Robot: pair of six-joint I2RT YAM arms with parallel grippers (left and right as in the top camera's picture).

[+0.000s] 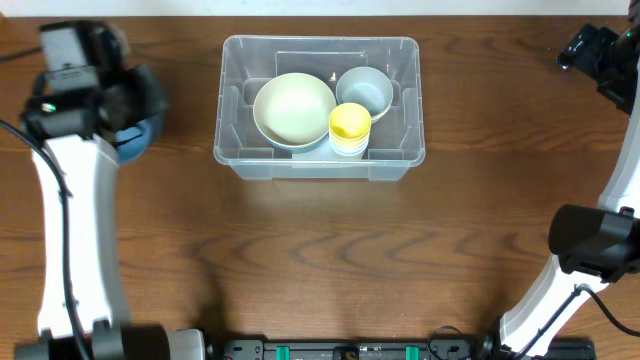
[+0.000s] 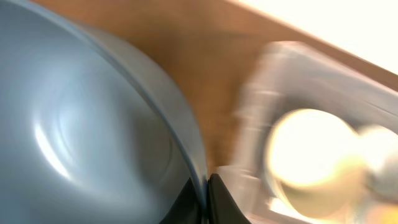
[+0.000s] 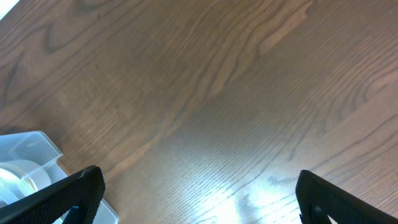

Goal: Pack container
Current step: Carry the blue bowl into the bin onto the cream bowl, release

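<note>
The left gripper (image 2: pixel 205 198) is pinched on the rim of a blue bowl (image 2: pixel 87 124) near the left edge of the table (image 1: pixel 320 260). The right gripper (image 3: pixel 199 180) is spread wide by the far right corner. The container (image 1: pixel 300 165) sits mid far edge, with a cream bowl (image 1: pixel 295 108) and a yellow cup (image 1: pixel 350 122) inside.

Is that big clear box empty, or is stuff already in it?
Not empty: the container holds a cream bowl, a small grey-blue bowl and yellow cups.

Look: your container (image 1: pixel 395 150) is a large, clear rectangular bin with rounded corners and a rimmed edge.
Pose: upright, open-topped, long side left to right.
Place: far centre.
Contents: you have a cream bowl (image 1: pixel 294 110) at left, a grey-blue bowl (image 1: pixel 364 90) at far right, and yellow cups (image 1: pixel 350 128) at near right.
</note>
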